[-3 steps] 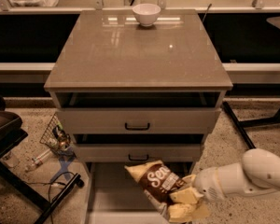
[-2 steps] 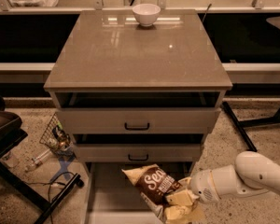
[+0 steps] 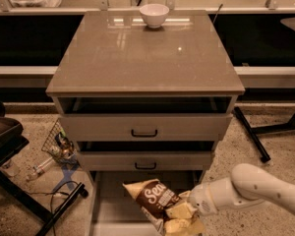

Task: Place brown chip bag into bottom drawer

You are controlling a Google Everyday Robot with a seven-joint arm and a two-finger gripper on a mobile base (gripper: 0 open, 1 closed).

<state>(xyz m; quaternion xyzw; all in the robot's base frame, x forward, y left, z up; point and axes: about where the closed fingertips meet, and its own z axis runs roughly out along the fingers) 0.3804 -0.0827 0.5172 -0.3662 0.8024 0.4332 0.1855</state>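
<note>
One second's change: the brown chip bag [image 3: 155, 200] has shifted a little left and lower, carried by the gripper [image 3: 183, 216] at the end of the white arm [image 3: 250, 186], which reaches in from the right.

- Bag now hangs over the middle-right of the bottom drawer [image 3: 112, 208], which is pulled out beneath the two upper drawers [image 3: 145, 128].
- Bag tilted, dark centre and script facing up. Its lower edge runs off frame, so contact with the grey floor cannot be told.
- Fingers clamped on the bag's cream-yellow right end.
- White bowl [image 3: 154, 14] well apart, no concern.

Reading: the carry looks nearly done. The bag sits within the drawer's outline, so what probably remains is a short descent, then release.
</note>
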